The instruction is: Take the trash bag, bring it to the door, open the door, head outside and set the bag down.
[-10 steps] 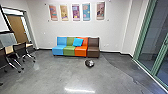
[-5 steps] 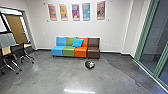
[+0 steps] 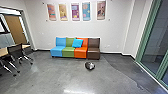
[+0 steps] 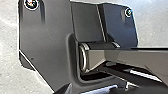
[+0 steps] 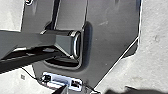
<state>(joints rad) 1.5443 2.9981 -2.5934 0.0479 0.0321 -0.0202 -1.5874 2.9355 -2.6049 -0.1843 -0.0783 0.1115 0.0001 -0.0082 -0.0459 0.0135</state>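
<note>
A small dark trash bag (image 3: 89, 66) with a pale patch on its right side lies on the grey floor in the head view, in front of the brown seat and apart from it. Along the right side runs green-framed glass (image 3: 152, 37); whether a door is part of it I cannot tell. Farther off on the left is a tan door (image 3: 15, 29) beyond an opening in the wall.
Behind the bag, a row of blue, green, orange and brown seats (image 3: 81, 51) with a blue cushion (image 3: 77, 43) stands against the wall. Black chairs (image 3: 16, 52) on metal legs and light tabletops (image 3: 3, 52) are at the left.
The head camera has moved a little: the bag shows slightly lower and larger, and the chairs at the left have shifted within the picture.
</note>
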